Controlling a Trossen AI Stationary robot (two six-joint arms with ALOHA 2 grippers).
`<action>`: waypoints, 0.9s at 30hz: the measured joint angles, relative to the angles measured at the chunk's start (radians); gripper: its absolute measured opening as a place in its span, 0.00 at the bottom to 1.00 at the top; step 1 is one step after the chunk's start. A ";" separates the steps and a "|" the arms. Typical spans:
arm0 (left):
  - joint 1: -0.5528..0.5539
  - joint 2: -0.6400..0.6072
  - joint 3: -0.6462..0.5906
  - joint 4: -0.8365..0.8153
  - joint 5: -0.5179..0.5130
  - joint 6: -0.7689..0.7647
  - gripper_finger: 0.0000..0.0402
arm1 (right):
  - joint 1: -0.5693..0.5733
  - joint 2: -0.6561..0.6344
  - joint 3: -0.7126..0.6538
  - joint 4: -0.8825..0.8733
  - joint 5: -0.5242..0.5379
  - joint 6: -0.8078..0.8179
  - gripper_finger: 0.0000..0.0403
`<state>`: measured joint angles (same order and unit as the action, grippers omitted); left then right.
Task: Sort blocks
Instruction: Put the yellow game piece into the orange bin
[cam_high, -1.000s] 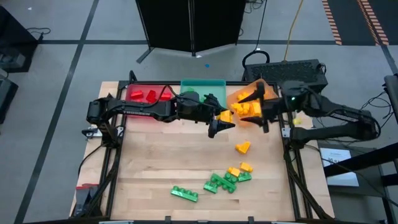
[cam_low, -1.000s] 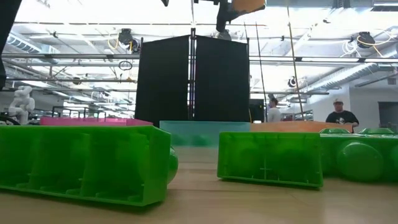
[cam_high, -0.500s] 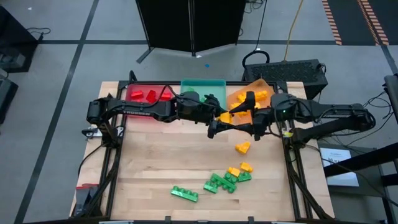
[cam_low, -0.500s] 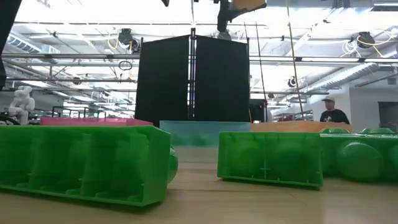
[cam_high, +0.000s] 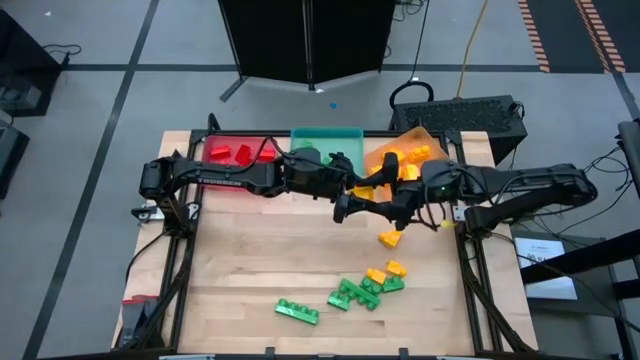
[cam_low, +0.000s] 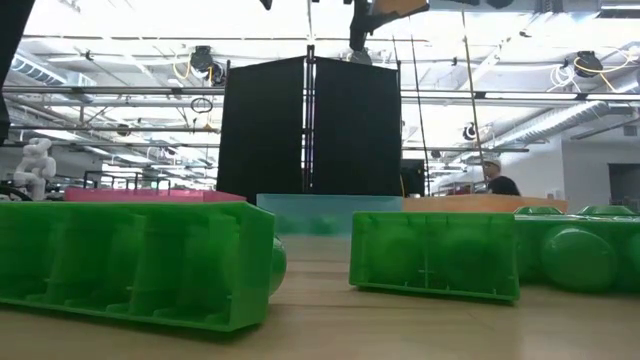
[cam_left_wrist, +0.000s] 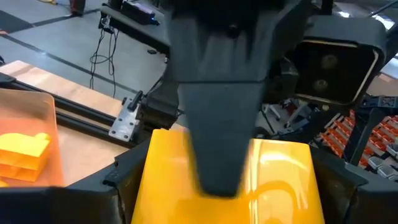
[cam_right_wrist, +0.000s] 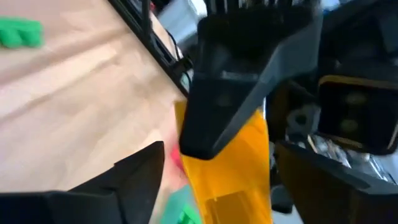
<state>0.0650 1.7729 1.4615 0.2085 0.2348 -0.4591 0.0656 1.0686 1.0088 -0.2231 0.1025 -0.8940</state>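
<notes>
A yellow block (cam_left_wrist: 286, 174) is off the table, above the middle of it, in front of the orange tray (cam_high: 405, 140). The left gripper (cam_high: 342, 208) is clamped on this block, one finger on each side. The right gripper (cam_high: 398, 208) meets it from the opposite direction. Its fingers straddle the same block and stand apart, with a gap visible beside the block on at least one side.

The other blocks are located as follows:
- One loose yellow block (cam_high: 390, 238) lies on the table near the grippers, on the right arm's side.
- A cluster of green and yellow blocks (cam_high: 365, 288) lies toward the near edge of the wooden table (cam_high: 250, 260).
- A single green block (cam_high: 298, 312) lies apart from the cluster, on its left.
- Red blocks (cam_high: 235, 153) lie in the red tray (cam_high: 212, 143).
- Yellow blocks (cam_high: 410, 165) lie in the orange tray.

The teal tray (cam_high: 327, 134) stands between the red and orange trays. A person (cam_low: 495, 178) shows in the room behind the table.
</notes>
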 joint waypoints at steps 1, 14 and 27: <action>0.000 0.000 0.000 0.000 0.000 0.000 0.75 | 0.005 0.005 0.000 0.008 0.030 0.007 0.70; 0.004 -0.002 0.001 -0.002 0.001 0.015 0.77 | 0.010 0.007 0.000 0.008 0.113 0.017 0.29; 0.071 -0.094 0.000 -0.075 0.240 -0.073 0.91 | 0.010 -0.001 0.002 0.066 0.105 0.093 0.29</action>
<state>0.1362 1.6794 1.4612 0.1334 0.4751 -0.5318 0.0757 1.0678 1.0107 -0.1568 0.2075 -0.8013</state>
